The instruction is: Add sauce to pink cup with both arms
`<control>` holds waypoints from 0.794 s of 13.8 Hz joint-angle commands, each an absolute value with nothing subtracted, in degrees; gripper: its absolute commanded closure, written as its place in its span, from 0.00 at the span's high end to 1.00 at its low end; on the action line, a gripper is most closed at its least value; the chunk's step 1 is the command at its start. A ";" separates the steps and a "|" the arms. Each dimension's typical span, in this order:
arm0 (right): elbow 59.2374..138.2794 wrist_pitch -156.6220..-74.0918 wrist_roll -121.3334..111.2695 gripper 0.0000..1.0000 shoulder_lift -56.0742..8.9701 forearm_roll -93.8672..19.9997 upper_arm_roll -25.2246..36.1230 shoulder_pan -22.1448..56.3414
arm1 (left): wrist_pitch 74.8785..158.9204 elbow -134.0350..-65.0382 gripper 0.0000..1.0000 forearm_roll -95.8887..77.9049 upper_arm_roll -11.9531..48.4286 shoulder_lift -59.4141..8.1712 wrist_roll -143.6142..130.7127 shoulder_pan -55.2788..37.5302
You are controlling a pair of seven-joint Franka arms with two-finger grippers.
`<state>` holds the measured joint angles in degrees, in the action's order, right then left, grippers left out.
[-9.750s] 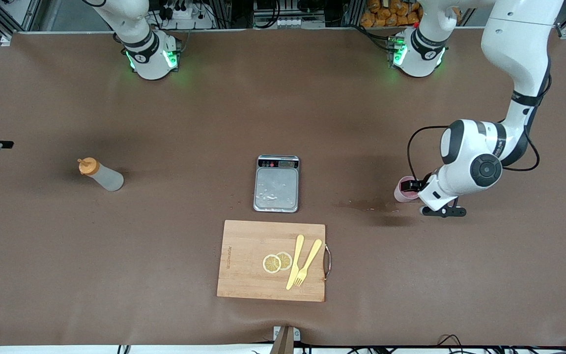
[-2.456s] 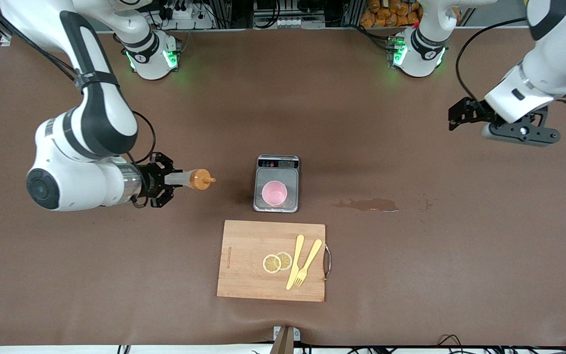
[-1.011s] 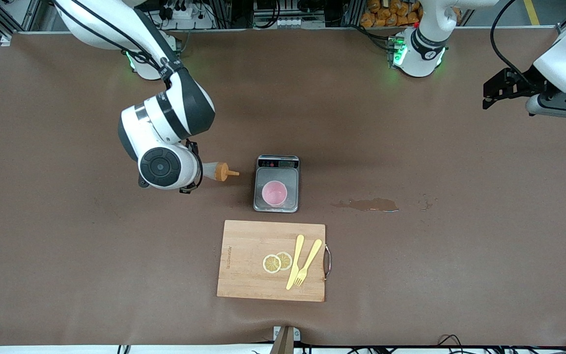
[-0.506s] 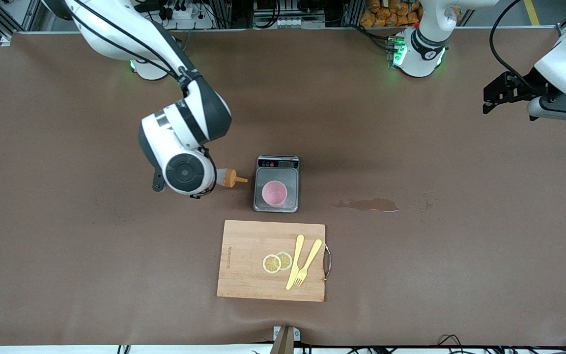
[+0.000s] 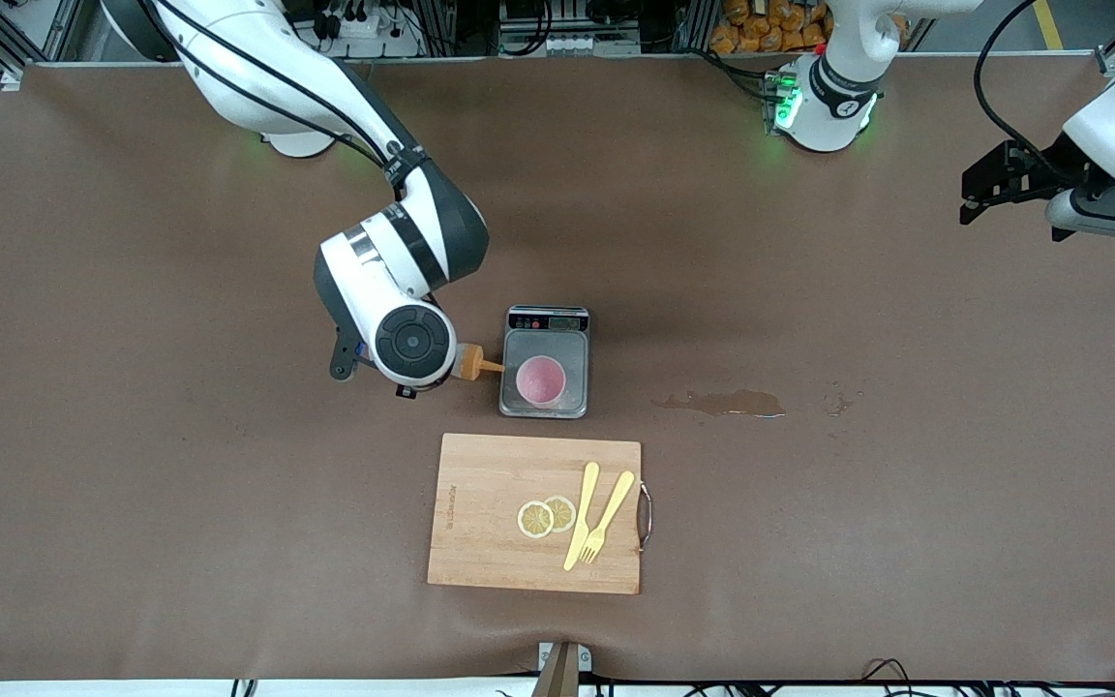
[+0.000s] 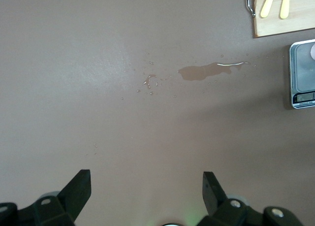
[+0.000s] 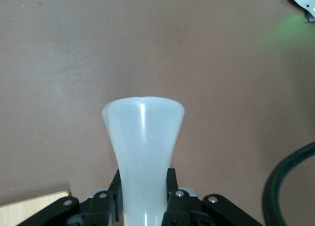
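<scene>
Sauce (image 5: pixel 469 361) nozzle beside pink cup (image 5: pixel 540 379)

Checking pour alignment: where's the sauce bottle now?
In the front view, the sauce bottle is held by the right gripper, nozzle beside the scale carrying the pink cup.

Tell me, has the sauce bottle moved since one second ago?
Yes. The sauce bottle, held by the right gripper, has come closer to the scale holding the pink cup.
</scene>
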<state>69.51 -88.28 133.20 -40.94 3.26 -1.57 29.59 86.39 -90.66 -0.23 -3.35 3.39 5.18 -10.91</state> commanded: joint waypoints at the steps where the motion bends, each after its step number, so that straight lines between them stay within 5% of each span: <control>1: 64.35 -86.40 134.74 0.08 -43.94 4.66 -0.97 30.85 | 86.40 -90.70 1.00 0.44 -3.34 3.87 6.15 -10.90; 3: 63.98 -86.22 134.74 0.00 -44.47 4.92 -0.97 31.02 | 86.48 -90.62 1.00 0.44 -3.34 3.87 6.15 -10.90; 11: 63.90 -85.25 134.38 0.00 -45.09 6.24 -1.14 31.64 | 86.40 -90.70 1.00 0.44 -3.34 3.78 6.06 -10.99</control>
